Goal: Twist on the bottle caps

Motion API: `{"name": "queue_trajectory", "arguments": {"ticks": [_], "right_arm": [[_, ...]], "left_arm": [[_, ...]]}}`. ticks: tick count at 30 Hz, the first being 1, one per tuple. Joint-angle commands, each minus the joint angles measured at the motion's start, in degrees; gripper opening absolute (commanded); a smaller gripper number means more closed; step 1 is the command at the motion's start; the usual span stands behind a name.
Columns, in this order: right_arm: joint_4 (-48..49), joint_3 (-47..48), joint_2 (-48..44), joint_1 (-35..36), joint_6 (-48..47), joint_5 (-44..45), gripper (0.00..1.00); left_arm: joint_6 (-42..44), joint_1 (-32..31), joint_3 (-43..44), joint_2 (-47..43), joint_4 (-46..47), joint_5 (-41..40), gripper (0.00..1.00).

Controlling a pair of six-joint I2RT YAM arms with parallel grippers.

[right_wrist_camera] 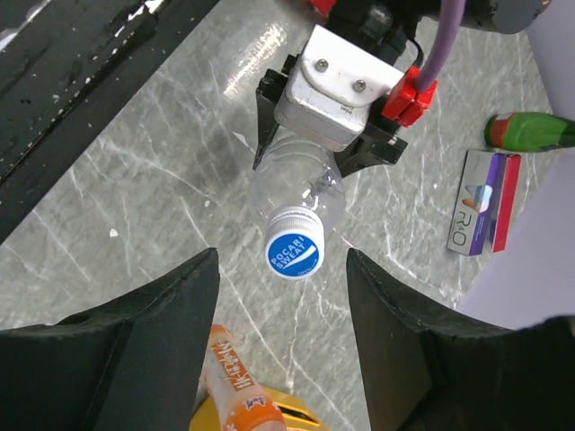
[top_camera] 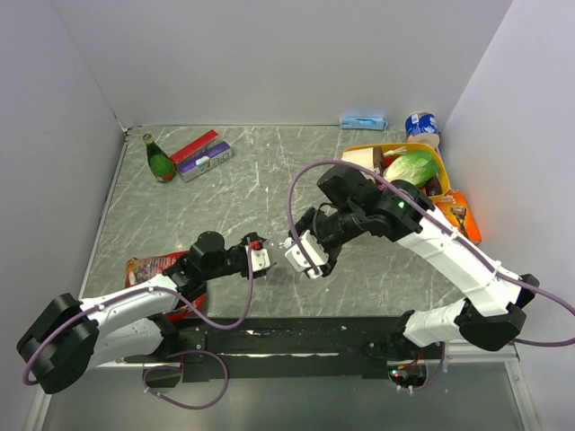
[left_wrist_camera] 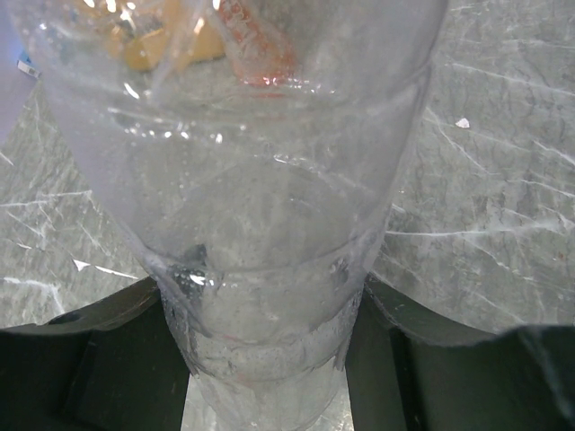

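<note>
My left gripper [top_camera: 260, 257] is shut on the body of a clear, empty-looking plastic bottle [right_wrist_camera: 301, 193] and holds it level above the table, neck toward the right arm. A blue-topped white cap [right_wrist_camera: 295, 243] marked Pocari Sweat sits on its neck. My right gripper [right_wrist_camera: 283, 262] is open, a finger on each side of the cap, just short of it and not touching. The left wrist view shows only the bottle's wall [left_wrist_camera: 260, 269] between the dark jaws. A small bottle of orange liquid [right_wrist_camera: 235, 382] lies below the right gripper, its neck out of view.
A dark green glass bottle [top_camera: 160, 160] and a purple-and-red box [top_camera: 202, 154] lie at the far left. A yellow basket [top_camera: 356, 150] of food, a blue-white can [top_camera: 420, 124] and a blue packet [top_camera: 362, 121] are at the far right. A red snack bag [top_camera: 151, 267] lies by the left arm.
</note>
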Motion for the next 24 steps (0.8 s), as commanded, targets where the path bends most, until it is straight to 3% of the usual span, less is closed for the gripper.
{"name": "queue_trajectory", "arguments": {"ticks": [1, 9, 16, 20, 22, 23, 24], "right_arm": [[2.25, -0.74, 1.47, 0.66, -0.74, 1.36, 0.63], [3.03, -0.3, 3.22, 1.1, 0.84, 2.5, 0.53], [4.17, -0.74, 4.28, 1.01, 3.73, 4.7, 0.34], [5.85, 1.09, 7.43, 0.31, 14.86, 6.02, 0.26], [6.02, 2.94, 9.72, -0.3, 21.37, 6.54, 0.22], [5.07, 6.26, 13.04, -0.92, 29.06, 6.2, 0.21], [4.36, 8.38, 15.07, -1.62, 33.49, 5.58, 0.2]], "left_arm": [[1.59, 0.15, 2.67, -0.7, 1.76, 2.59, 0.01], [2.03, 0.07, 2.94, -0.7, 1.85, 2.86, 0.01], [0.98, 0.15, 2.85, -0.44, 2.29, 2.42, 0.01], [-3.22, 0.15, 2.5, -0.52, 6.75, -2.49, 0.01], [-4.73, -0.37, 2.67, -0.7, 9.57, -8.89, 0.01], [-5.69, -1.24, 2.59, -0.61, 11.5, -11.97, 0.01], [-5.88, -1.69, 2.76, -0.09, 15.44, -19.04, 0.01]]}}
